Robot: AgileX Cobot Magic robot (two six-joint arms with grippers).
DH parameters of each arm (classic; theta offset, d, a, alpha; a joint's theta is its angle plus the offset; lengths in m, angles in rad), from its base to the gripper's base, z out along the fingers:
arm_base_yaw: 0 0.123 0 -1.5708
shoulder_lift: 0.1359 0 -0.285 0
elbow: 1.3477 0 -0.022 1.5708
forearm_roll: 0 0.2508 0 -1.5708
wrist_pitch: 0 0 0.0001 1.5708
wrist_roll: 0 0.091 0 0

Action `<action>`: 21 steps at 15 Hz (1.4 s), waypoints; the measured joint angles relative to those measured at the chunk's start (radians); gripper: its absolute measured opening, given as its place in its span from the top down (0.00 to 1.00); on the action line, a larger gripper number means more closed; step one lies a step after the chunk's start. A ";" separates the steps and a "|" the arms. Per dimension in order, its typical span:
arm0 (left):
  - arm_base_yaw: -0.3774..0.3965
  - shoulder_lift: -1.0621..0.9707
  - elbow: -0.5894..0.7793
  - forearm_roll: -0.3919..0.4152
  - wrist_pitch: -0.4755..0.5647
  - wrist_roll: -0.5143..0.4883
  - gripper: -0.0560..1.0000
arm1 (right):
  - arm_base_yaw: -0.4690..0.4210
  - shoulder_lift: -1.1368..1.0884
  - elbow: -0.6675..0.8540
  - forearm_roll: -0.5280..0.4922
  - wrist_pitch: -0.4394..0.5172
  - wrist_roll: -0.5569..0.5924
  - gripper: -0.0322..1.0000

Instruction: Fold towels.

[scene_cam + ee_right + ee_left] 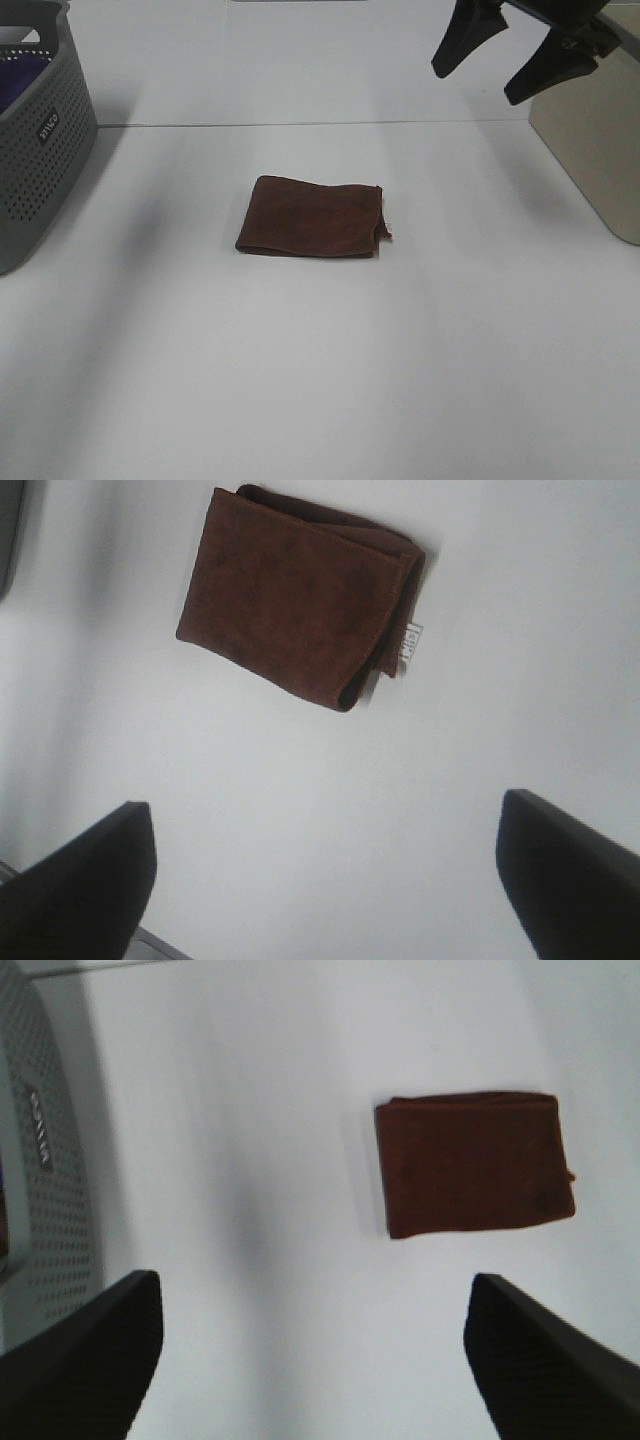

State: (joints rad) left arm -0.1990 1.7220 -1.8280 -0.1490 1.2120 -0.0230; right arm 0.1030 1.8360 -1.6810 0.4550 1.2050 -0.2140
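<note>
Far left of the overhead view there's a grey perforated plastic basket (40,140), rigid with rounded corners. Dead centre on the white table (320,380) sits the towel (312,217), a dark reddish-brown microfibre cloth already folded into a compact rectangle, with a tiny white tag (411,640) poking out at one corner. Looks light, floppy and a bit grippy, so I'd pinch a stitched corner or edge, not the middle. Upper right, the right claw (493,70) hangs well above the table, jaws apart, holding nothing. The left claw (310,1350) is spread wide too, also empty.

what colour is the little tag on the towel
White, on the reddish-brown towel; tag shows best in the right wrist view.
</note>
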 joint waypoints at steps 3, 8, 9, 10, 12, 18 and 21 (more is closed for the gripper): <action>0.000 -0.156 0.240 0.034 0.000 -0.017 0.21 | 0.000 -0.156 0.137 -0.037 0.001 0.000 0.13; 0.000 -0.556 0.766 0.041 -0.036 -0.023 0.21 | 0.000 -0.540 0.636 -0.081 -0.050 0.013 0.13; 0.000 -0.628 0.835 0.041 -0.042 -0.023 0.21 | 0.000 -0.601 0.731 -0.094 -0.067 0.014 0.13; 0.000 -0.710 0.907 0.041 -0.049 -0.023 0.21 | 0.000 -0.661 0.810 -0.114 -0.080 0.014 0.13; 0.000 -0.873 1.027 0.041 -0.059 -0.023 0.21 | 0.000 -0.789 0.951 -0.141 -0.094 0.014 0.13; 0.000 -1.289 1.216 0.041 -0.095 0.023 0.21 | 0.001 -1.222 1.158 -0.244 -0.124 0.014 0.13; 0.000 -1.398 1.303 0.038 -0.158 0.101 0.21 | 0.001 -1.441 1.169 -0.259 -0.134 0.014 0.13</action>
State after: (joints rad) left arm -0.1990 0.3240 -0.5250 -0.1110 1.0540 0.0780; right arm 0.1040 0.3950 -0.5120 0.1960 1.0710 -0.2000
